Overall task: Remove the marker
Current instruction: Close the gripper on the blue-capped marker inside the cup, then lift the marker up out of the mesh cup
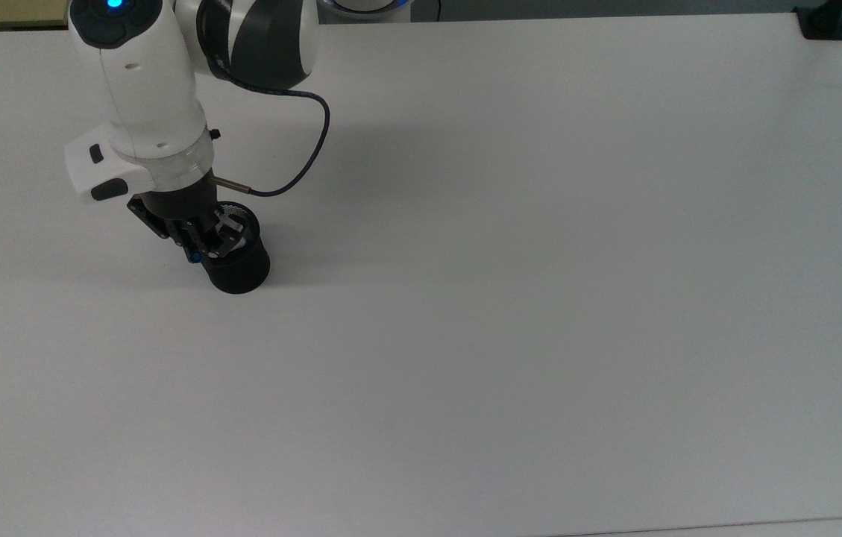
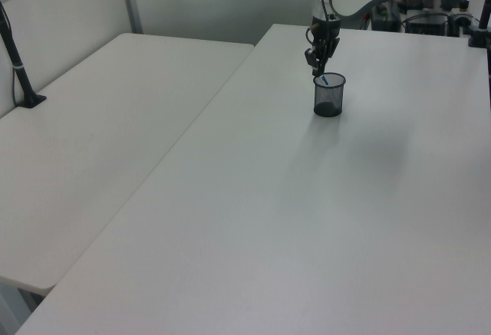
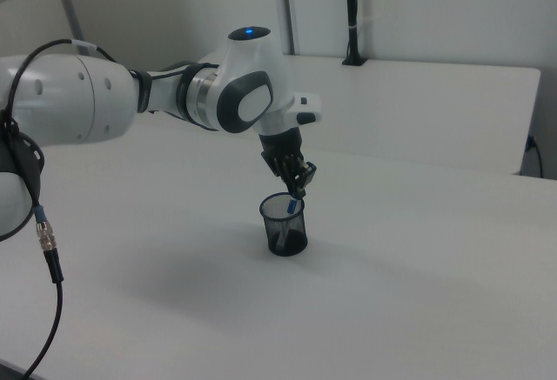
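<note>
Gripper [image 3: 299, 190] hanging just above the rim of the black mesh cup [image 3: 284, 226], fingers drawn in around the blue top end of the marker [image 3: 296, 204], apparently pinching it. Marker leaning inside the cup, blue tip poking over the rim at the top view's left. Cup standing upright on the white table [image 1: 540, 298].

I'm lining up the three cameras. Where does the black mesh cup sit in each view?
Top view: black mesh cup in the left part, just under the gripper.
Left view: cup upper right of centre.
Right view: cup at centre, marker poking out.
Shared landmark: the gripper at the cup's rim.
</note>
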Robot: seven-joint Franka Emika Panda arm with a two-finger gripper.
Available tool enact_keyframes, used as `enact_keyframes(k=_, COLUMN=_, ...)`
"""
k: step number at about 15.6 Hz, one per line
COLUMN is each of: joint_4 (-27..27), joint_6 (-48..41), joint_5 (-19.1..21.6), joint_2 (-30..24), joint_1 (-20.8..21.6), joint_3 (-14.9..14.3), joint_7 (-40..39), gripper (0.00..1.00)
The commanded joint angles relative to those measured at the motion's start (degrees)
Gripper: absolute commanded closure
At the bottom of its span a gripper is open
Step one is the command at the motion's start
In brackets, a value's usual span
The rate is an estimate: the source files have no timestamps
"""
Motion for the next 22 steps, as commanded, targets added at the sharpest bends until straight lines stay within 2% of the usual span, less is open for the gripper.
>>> enact_keyframes(k=1, joint_4=-0.1, joint_6=-2.0, joint_5=0.5, joint_2=-0.9, joint_1=0.1, joint_3=0.1, joint_7=-1.2, gripper=0.89)
enact_keyframes(k=4, joint_4=0.2, joint_6=-2.8, joint_5=1.1, joint_2=-2.4, joint_1=-0.1, joint_3=0.1, joint_7=-1.1, gripper=0.89)
enact_keyframes(k=12, joint_4=1.8, joint_6=-8.8, joint_5=3.3, joint_2=-13.0, joint_1=0.0, joint_3=0.2, joint_7=-1.0, gripper=0.89)
enact_keyframes(k=15, joint_4=3.2, joint_6=-16.3, joint_5=4.6, joint_2=-13.0, joint_1=0.3, joint_3=0.5, joint_7=-2.0, gripper=0.89)
enact_keyframes(k=17, joint_4=2.4, joint_6=-19.6, joint_5=5.2, joint_2=-12.2, joint_1=1.3, joint_3=2.2, joint_7=-3.0, gripper=0.89)
enact_keyframes(k=22, joint_4=1.0, joint_6=-27.0, joint_5=5.1, joint_2=-5.3, joint_1=7.1, joint_3=2.4, joint_7=-3.4, gripper=0.88)
